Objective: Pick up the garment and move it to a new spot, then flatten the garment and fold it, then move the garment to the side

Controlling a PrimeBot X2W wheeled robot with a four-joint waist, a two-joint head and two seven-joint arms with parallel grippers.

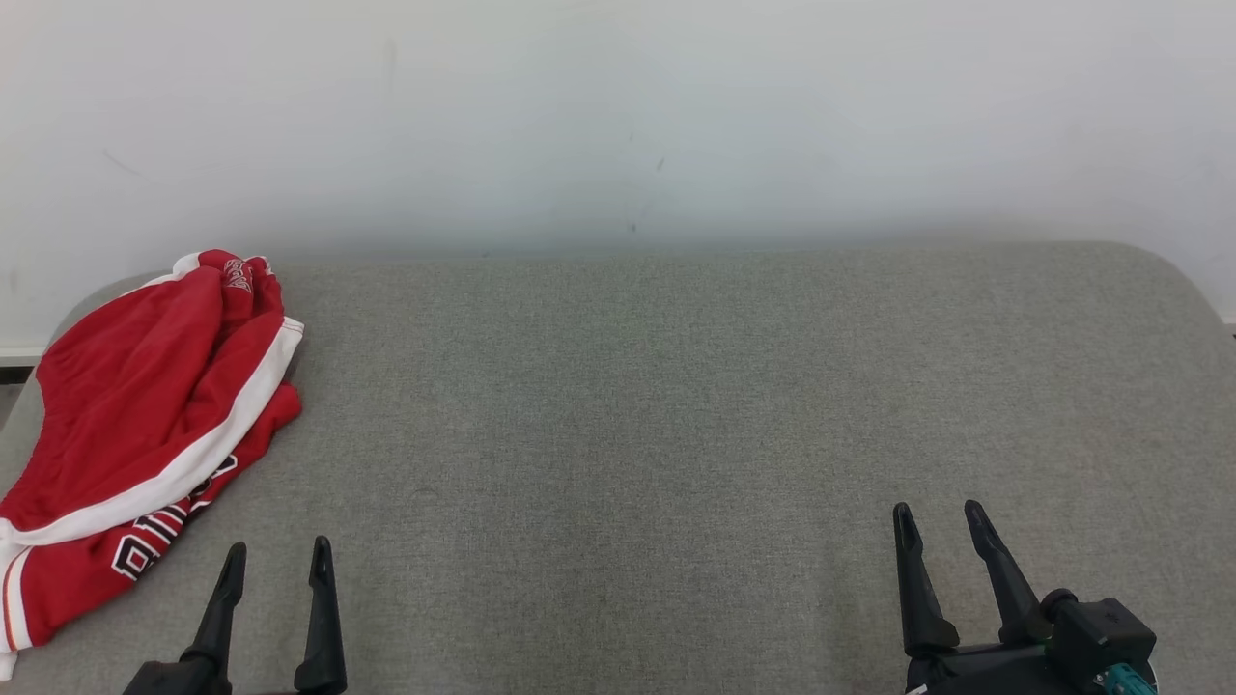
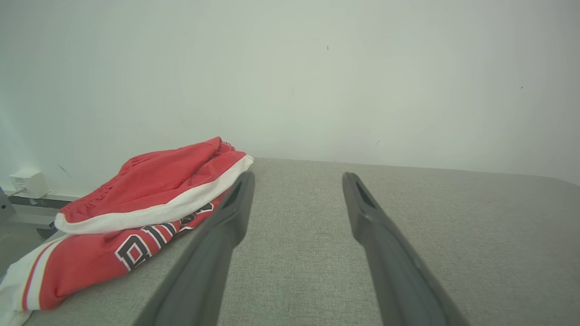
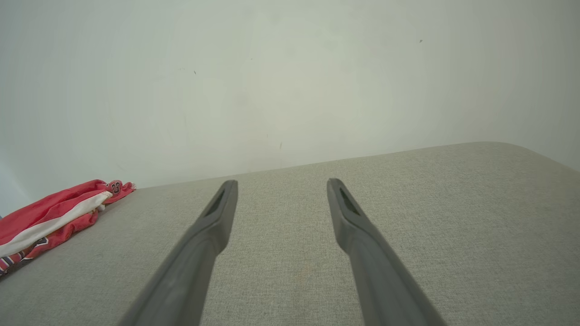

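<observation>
Garment: lying bunched along the table's left edge.
Left gripper: hovering near left, released.
Right gripper: hovering near right, released.

Red garment, white stripe; grey table.
</observation>
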